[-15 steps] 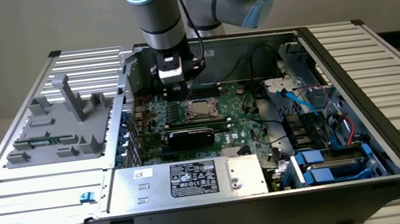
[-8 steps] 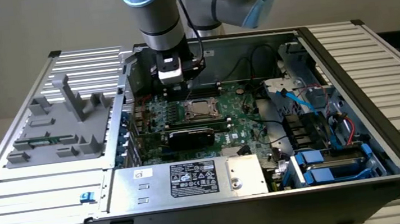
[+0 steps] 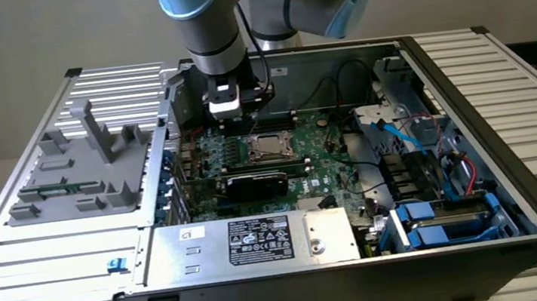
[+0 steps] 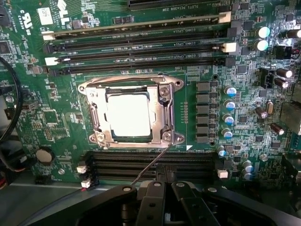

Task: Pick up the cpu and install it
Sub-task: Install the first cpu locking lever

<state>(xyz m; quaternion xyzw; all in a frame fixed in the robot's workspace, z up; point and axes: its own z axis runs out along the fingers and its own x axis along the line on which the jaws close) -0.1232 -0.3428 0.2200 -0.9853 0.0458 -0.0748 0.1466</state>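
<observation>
Nearest the lens, the gripper (image 4: 167,186) is clenched, its black fingers (image 4: 150,200) pressed together with nothing between them. Beyond its tips and clear of them, the cpu (image 4: 129,115) lies flat in the motherboard (image 4: 47,117) socket, ringed by a silver metal frame (image 4: 129,79). Black memory slots (image 4: 117,162) run between the gripper and that socket, inside the open computer case (image 3: 465,98).

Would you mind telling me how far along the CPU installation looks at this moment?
Done: the cpu lies flat in its socket on the motherboard, with the metal retention frame closed around its edges. In hand: nothing; the jaws are shut and empty, hovering above the board near the socket. Left: possibly latching, since the thin lever angles away from the socket; I cannot tell whether it is locked.
</observation>
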